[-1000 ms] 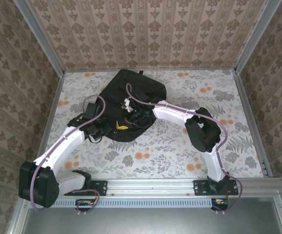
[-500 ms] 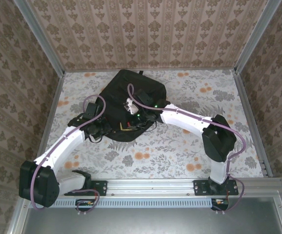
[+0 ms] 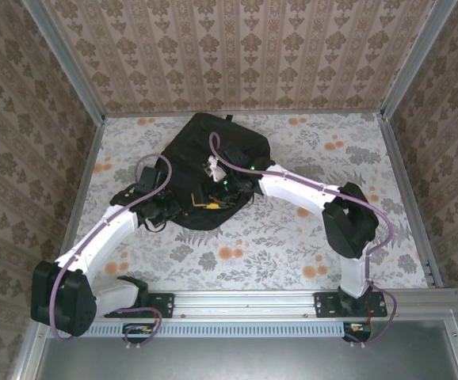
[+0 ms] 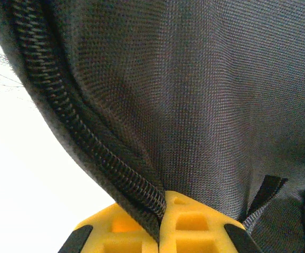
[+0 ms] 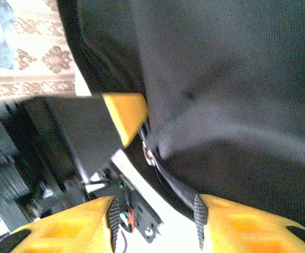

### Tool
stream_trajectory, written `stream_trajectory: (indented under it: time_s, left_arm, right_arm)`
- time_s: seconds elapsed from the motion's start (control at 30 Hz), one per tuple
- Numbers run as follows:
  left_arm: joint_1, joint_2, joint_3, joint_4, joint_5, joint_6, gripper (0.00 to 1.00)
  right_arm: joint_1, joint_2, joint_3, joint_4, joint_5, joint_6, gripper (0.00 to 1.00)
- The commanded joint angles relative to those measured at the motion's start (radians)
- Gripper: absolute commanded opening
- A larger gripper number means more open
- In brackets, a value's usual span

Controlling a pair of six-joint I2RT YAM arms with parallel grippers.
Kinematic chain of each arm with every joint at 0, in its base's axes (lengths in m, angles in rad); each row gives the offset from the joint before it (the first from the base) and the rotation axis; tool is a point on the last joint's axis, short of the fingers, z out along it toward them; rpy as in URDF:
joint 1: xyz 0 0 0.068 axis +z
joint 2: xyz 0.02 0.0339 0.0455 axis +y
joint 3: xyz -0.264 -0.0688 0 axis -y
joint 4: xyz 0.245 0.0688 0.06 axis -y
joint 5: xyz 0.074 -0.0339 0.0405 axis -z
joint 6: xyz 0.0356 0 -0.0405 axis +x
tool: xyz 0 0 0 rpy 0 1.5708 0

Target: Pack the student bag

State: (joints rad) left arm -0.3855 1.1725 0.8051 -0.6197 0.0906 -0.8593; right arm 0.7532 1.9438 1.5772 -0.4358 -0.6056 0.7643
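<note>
Our right elbow has swung outward; right end effector (image 5: 152,227) gapes wide, student bag (image 3: 217,138) just ahead; left end effector (image 4: 160,232) pinches its zipper edge (image 4: 84,139); we'd hold that firm, spreading the mouth.

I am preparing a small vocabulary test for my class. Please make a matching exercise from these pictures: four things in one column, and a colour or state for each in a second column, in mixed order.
Things:
1. student bag
2. left tool
3. table
4. left arm

Descriptions:
A. flower pattern
B. mostly white
C. black fabric
D. shut on the zipper edge

Pairs: 1-C, 2-D, 3-A, 4-B
</note>
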Motion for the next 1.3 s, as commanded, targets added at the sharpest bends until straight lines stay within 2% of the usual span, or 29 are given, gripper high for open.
stream_trajectory:
  time_s: [0.0, 0.2, 0.63, 0.93, 1.13, 1.27]
  left_arm:
    - [0.003, -0.004, -0.010, 0.040, 0.007, 0.011, 0.00]
    - [0.002, -0.019, -0.023, 0.049, 0.008, 0.005, 0.00]
    - [-0.001, -0.032, -0.027, 0.058, 0.009, -0.001, 0.00]
    - [-0.005, -0.032, -0.033, 0.069, 0.009, -0.006, 0.00]
    - [-0.009, -0.026, -0.038, 0.075, 0.009, -0.008, 0.00]
    - [-0.010, -0.028, -0.037, 0.075, 0.008, -0.007, 0.00]
  right_arm:
    - [-0.011, 0.090, 0.117, -0.056, -0.089, 0.043, 0.47]
    - [-0.014, 0.194, 0.216, -0.141, -0.104, 0.092, 0.54]
    - [-0.004, 0.252, 0.204, -0.044, -0.167, 0.210, 0.54]
    - [-0.005, 0.280, 0.194, 0.109, -0.191, 0.318, 0.38]
    - [-0.003, 0.273, 0.214, 0.085, -0.187, 0.286, 0.18]
    - [-0.002, 0.262, 0.234, 0.010, -0.163, 0.202, 0.15]
